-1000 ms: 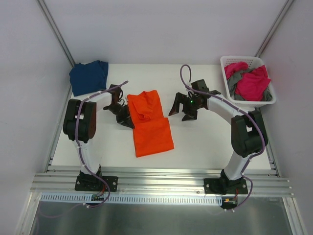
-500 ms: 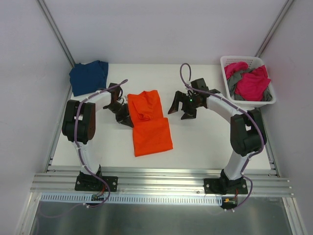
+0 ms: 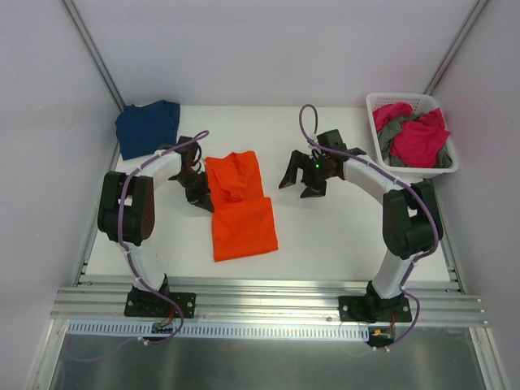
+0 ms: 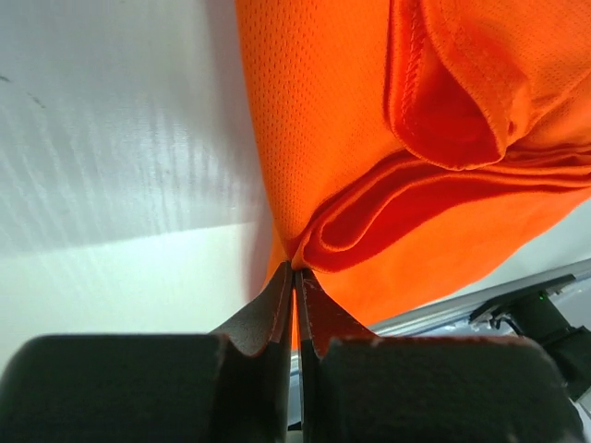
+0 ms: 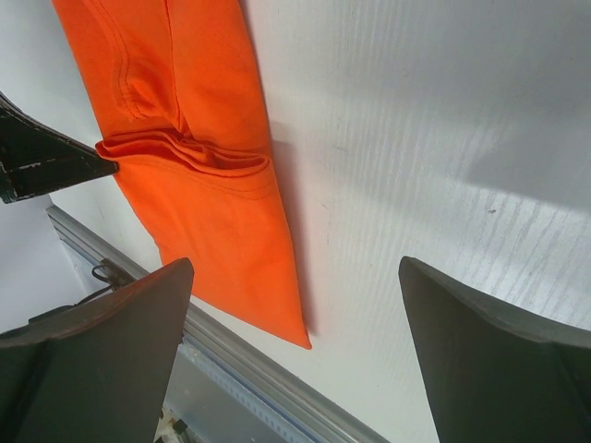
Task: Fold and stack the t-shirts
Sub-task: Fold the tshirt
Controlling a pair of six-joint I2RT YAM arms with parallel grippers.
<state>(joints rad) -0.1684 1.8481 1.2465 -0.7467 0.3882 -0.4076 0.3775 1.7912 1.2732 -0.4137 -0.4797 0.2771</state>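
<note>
The white table (image 3: 325, 236) stretched out ahead of my two bases. Near its middle, a little toward my left, lay the orange t-shirt (image 3: 240, 215), folded into a long strip. Its far half was rumpled with the collar showing, and its near half lay flat and smooth.

The white slotted basket (image 3: 372, 114) stood at the far right corner, holding a heap of magenta t-shirts (image 3: 418, 140) and grey cloth (image 3: 390, 130). At the far left corner a navy t-shirt (image 3: 148, 126) lay loosely folded on the table, well apart from the orange one.

My left gripper (image 4: 295, 269) sat at the orange shirt's left edge, about halfway along. Its fingers were pressed tight together, pinching the layered fold of cloth there. My right gripper (image 3: 299, 185) was over bare table just beside the shirt's right edge, its fingers spread wide and holding nothing.
</note>
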